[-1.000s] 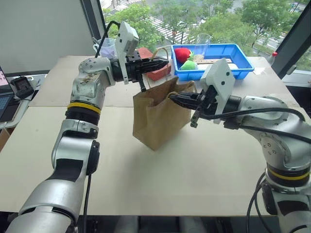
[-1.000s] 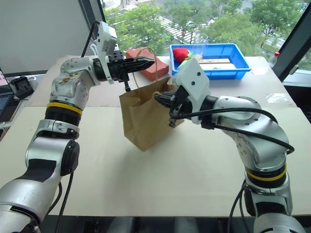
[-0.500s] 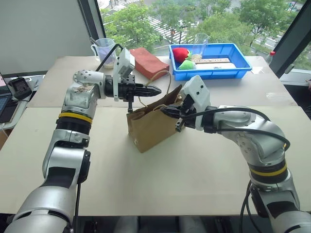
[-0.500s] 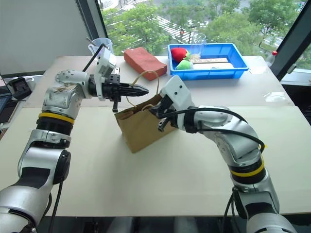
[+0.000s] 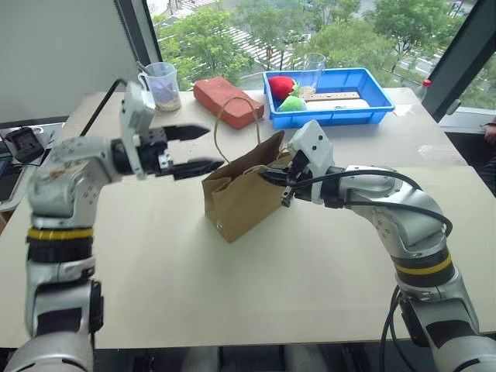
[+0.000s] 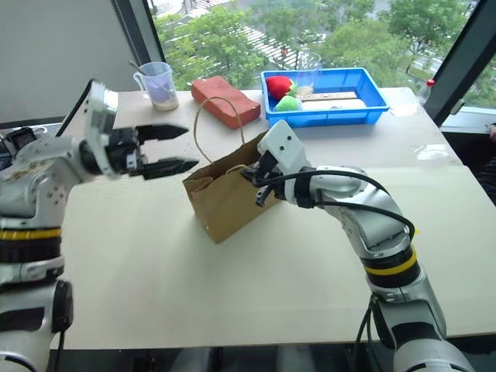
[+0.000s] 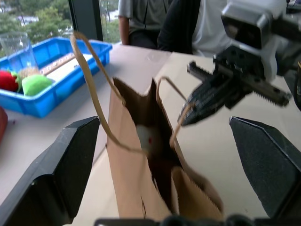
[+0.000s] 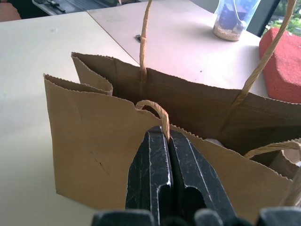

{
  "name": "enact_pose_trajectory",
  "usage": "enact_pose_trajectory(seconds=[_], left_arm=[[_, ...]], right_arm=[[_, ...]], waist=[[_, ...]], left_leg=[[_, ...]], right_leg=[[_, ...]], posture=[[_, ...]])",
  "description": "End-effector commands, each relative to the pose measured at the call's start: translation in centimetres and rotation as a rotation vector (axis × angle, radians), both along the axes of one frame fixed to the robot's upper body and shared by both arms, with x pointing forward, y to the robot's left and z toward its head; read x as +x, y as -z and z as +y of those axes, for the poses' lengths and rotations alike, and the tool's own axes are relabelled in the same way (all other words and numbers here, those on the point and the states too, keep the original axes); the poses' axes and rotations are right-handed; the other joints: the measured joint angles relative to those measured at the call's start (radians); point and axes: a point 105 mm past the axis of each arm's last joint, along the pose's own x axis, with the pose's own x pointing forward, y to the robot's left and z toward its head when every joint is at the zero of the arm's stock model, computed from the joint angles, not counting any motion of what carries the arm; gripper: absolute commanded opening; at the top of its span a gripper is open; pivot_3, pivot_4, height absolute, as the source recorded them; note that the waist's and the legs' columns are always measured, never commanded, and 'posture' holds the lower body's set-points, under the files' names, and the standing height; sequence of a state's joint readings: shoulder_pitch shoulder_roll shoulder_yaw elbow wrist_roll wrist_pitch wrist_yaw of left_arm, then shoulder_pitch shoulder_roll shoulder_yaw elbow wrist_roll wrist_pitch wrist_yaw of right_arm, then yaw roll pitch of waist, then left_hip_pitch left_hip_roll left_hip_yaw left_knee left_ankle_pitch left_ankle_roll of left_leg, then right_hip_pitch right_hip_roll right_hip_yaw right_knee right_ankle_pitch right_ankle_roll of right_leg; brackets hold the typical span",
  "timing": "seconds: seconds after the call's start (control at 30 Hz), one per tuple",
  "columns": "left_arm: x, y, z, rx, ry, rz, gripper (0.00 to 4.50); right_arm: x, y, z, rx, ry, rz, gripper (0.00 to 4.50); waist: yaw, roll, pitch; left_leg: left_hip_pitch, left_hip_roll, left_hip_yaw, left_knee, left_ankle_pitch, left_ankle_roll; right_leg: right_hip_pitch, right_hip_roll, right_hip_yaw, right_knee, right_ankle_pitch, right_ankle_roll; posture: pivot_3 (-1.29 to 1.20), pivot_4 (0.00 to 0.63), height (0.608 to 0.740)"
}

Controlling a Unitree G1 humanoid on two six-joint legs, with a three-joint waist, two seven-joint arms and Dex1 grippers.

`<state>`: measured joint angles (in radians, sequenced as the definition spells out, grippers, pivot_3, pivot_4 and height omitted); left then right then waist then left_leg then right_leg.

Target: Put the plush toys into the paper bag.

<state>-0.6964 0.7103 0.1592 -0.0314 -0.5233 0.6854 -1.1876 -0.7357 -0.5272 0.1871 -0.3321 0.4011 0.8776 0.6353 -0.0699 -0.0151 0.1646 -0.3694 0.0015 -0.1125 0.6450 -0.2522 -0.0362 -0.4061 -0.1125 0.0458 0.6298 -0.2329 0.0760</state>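
Note:
The brown paper bag (image 5: 239, 198) stands open on the table, tilted a little. My right gripper (image 5: 271, 175) is at its near rim, shut on the near twine handle (image 8: 157, 110). My left gripper (image 5: 213, 146) hovers level just left of the bag, open and empty, with its fingers (image 7: 61, 165) spread wide. The far handle (image 5: 232, 116) stands up free. Inside the bag a white plush toy (image 7: 146, 139) shows deep in the opening.
A reddish-brown block (image 5: 227, 101) and a measuring cup (image 5: 161, 84) stand behind the bag. A blue tray (image 5: 384, 99) at the back right holds red and green fruit-like items and a clear cup. People stand beyond the table (image 7: 155, 19).
My left gripper has opened, let go of the far handle and drawn back to the left. The right gripper keeps its hold on the near handle, and the bag rests lower on the table.

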Motion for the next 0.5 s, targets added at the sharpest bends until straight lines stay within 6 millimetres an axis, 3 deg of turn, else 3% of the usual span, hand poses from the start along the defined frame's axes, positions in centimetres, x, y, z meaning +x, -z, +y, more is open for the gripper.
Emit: enact_pose_trajectory(seconds=[0.03,0.23,0.5], left_arm=[[-1.5,0.9,1.0,0.031,-0.043,-0.027,4.49],[-1.7,4.8,-0.1,0.026,-0.102,-0.015,4.49],[-0.4,7.0,-2.5,-0.063,-0.136,-0.004,4.49]], right_arm=[[-0.2,-1.8,0.0,0.011,-0.016,-0.075,0.0],[-0.3,-2.0,0.1,0.009,-0.025,-0.075,0.0],[-0.4,-2.1,0.5,0.006,-0.033,-0.073,0.0]], waist=[[0.002,0.0,0.0],[0.028,0.0,0.0],[0.029,0.0,0.0]], left_leg=[[0.0,0.0,0.0,0.0,0.0,0.0],[0.0,0.0,0.0,0.0,0.0,0.0],[0.0,0.0,0.0,0.001,0.0,0.0]], right_leg=[[0.0,0.0,0.0,0.0,0.0,0.0],[0.001,0.0,0.0,-0.002,0.0,0.0],[0.001,0.0,0.0,-0.003,0.0,0.0]], posture=[[0.0,0.15,0.74],[0.0,0.15,0.74],[0.0,0.15,0.74]])
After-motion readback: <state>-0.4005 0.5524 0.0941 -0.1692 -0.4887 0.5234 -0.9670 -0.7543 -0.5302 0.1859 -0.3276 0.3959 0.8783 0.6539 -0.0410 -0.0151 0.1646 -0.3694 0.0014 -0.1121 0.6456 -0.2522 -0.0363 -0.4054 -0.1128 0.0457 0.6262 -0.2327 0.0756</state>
